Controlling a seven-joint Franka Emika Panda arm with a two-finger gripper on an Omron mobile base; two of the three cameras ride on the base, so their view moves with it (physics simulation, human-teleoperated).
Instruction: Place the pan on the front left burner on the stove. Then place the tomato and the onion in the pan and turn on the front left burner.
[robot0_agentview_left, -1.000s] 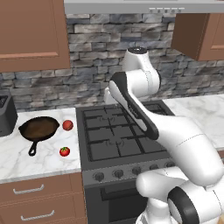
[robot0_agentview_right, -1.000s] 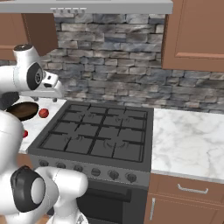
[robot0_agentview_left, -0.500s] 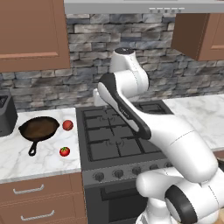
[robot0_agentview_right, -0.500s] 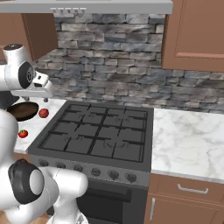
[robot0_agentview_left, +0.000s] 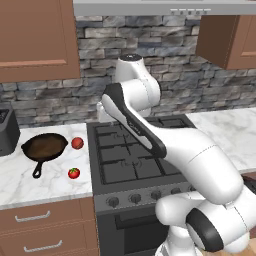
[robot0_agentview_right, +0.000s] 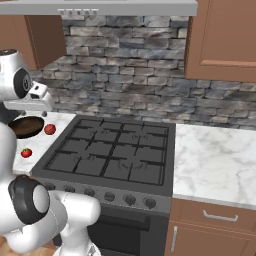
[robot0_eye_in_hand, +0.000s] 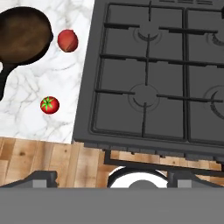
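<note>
Your pan (robot0_agentview_left: 44, 147) sits on the marble counter (robot0_agentview_left: 30, 182) left of the stove (robot0_agentview_left: 135, 165), its thin black handle pointing toward the counter's front edge. The onion (robot0_agentview_left: 77, 143) lies just beside the pan's rim on the side nearer the stove, and the tomato (robot0_agentview_left: 74, 173) rests nearer the counter's front, apart from both and showing its green cap. The front left burner (robot0_agentview_left: 122, 171) carries nothing on its grate.

From the hand camera you look straight down: the pan (robot0_eye_in_hand: 22, 37) is in the upper left corner, the onion (robot0_eye_in_hand: 68, 40) just right of it, the tomato (robot0_eye_in_hand: 49, 105) below them on the marble, and the front left burner (robot0_eye_in_hand: 142, 97) near the middle of the view. The gripper (robot0_eye_in_hand: 111, 177) has its two dark tips spread wide at the bottom edge, with nothing between them, well above the stove's front rim.

From the right side you see the pan (robot0_agentview_right: 27, 126), onion (robot0_agentview_right: 49, 129) and tomato (robot0_agentview_right: 26, 152) on the counter just past the stove's left edge, with the arm's wrist above them
</note>
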